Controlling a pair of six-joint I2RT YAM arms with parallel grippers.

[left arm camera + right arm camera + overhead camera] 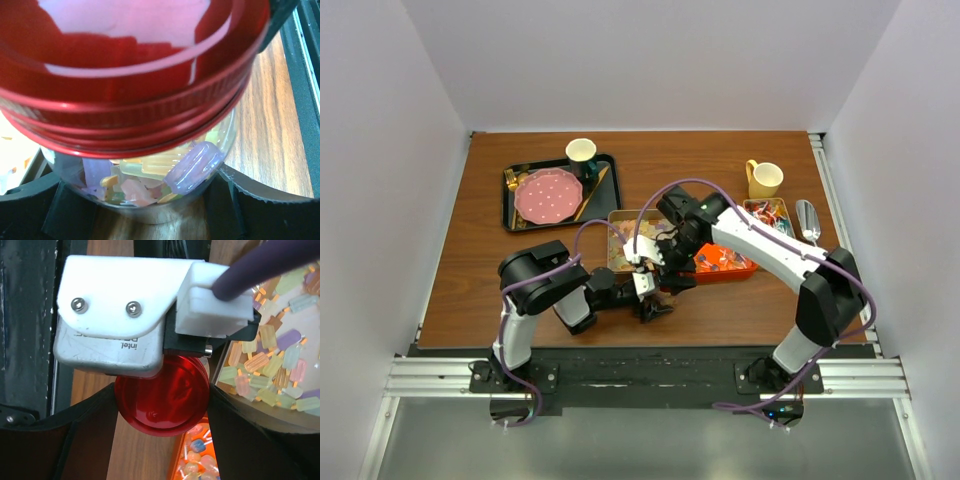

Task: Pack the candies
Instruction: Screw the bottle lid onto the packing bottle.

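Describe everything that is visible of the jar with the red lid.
The jar is clear, glass or plastic, filled with pastel candies. A shiny red metal-looking lid with threaded ridges sits on its mouth. The left hand grips its body over the wooden table, near the front edge. The right hand brackets the lid from above; contact is unclear.

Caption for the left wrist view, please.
Left tool grips a clear jar of pastel candies with a red lid on it; wooden table in the background.
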